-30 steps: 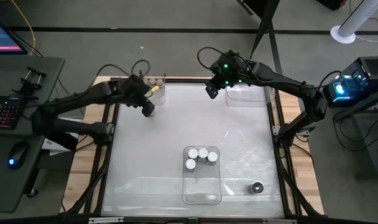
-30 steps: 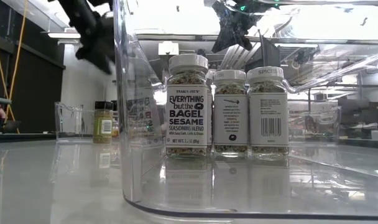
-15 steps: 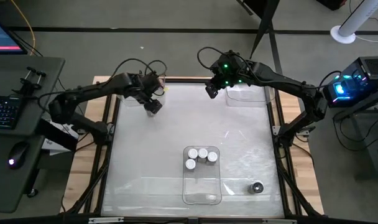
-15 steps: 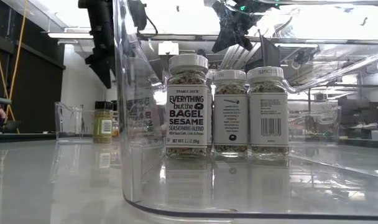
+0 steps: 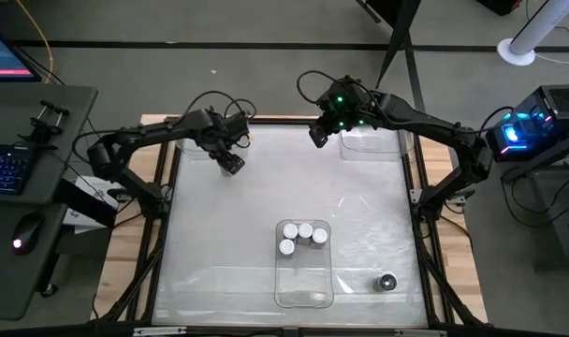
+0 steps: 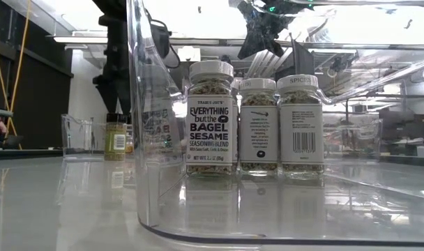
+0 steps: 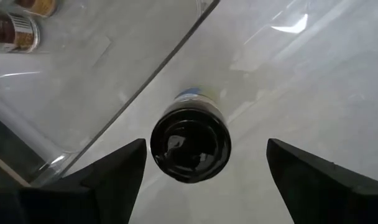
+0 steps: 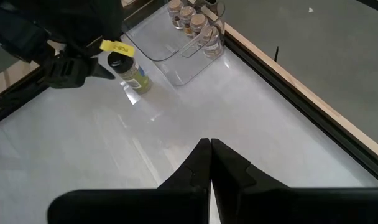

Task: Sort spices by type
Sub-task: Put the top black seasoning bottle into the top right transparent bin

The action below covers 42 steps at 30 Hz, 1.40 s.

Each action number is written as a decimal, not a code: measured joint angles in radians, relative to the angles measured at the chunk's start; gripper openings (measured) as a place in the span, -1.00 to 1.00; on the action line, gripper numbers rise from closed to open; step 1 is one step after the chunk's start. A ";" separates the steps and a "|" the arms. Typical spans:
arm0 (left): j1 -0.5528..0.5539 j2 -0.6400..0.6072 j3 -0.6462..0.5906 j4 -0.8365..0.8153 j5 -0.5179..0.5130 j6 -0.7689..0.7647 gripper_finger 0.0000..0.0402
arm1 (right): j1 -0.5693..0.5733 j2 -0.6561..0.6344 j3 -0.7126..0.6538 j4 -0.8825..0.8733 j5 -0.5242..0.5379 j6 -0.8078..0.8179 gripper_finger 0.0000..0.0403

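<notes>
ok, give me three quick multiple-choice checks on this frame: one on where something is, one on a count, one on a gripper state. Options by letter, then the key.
1. Where does the black-capped spice jar stand?
A. in the clear rectangular plastic tray with the white-capped jars
B. on the bare table right under the left gripper, beside the far-left clear tray
C. between the right gripper's fingers

2. How many white-capped spice jars are in the near clear rectangular tray?
A. one
B. four
C. six

3. How are the left gripper's fingers?
A. open, one on each side of the black-capped jar, not touching it
B. shut on the jar
C. shut on nothing

Key: 1 B, the left wrist view looks straight down on its cap outside the tray wall. 2 B, the high view shows four white caps. 3 A, the left wrist view shows clear gaps either side of the cap.
</notes>
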<state>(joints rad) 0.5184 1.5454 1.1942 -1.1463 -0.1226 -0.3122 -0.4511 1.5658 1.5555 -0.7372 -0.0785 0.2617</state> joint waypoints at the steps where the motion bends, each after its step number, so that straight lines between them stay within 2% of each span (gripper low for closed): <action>1: -0.001 0.003 0.000 0.000 0.000 0.000 0.60 | 0.000 0.000 0.000 0.000 0.000 0.000 -1.00; 10: -0.015 0.006 -0.002 -0.009 -0.021 -0.024 0.55 | 0.000 0.000 0.000 -0.002 0.000 -0.019 -1.00; 12: -0.022 0.005 -0.002 -0.010 -0.030 -0.008 0.51 | 0.000 0.000 0.000 -0.002 0.000 -0.026 -1.00; 17: -0.022 -0.053 -0.002 -0.013 -0.130 -0.008 0.29 | 0.000 0.000 0.000 -0.002 0.000 -0.027 -1.00; 20: -0.025 -0.115 -0.002 -0.008 -0.175 -0.026 0.07 | 0.000 0.000 0.000 -0.002 0.000 -0.027 -1.00; 22: -0.029 -0.151 -0.002 -0.009 -0.187 -0.039 -0.15 | 0.000 0.000 0.000 -0.002 0.000 -0.034 -1.00; 26: -0.028 -0.170 -0.010 0.001 -0.175 -0.042 -0.80 | 0.000 0.000 0.000 -0.002 0.000 -0.037 -1.00; 27: -0.028 -0.171 -0.026 0.016 -0.164 -0.040 -0.89 | 0.000 0.000 0.000 -0.002 0.000 -0.038 -1.00; 30: -0.028 -0.161 -0.094 0.047 -0.119 -0.060 -0.96 | 0.000 0.000 0.000 -0.002 0.000 -0.038 -1.00; 34: -0.037 -0.165 -0.173 0.085 -0.115 -0.125 -0.99 | 0.000 0.000 0.000 -0.002 0.000 -0.038 -1.00; 42: -0.070 -0.187 -0.154 0.152 -0.137 -0.147 -1.00 | 0.000 0.000 0.000 0.001 0.000 -0.038 -1.00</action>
<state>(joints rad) 0.4480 1.3587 1.0406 -0.9939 -0.2600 -0.4592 -0.4515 1.5661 1.5555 -0.7359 -0.0784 0.2241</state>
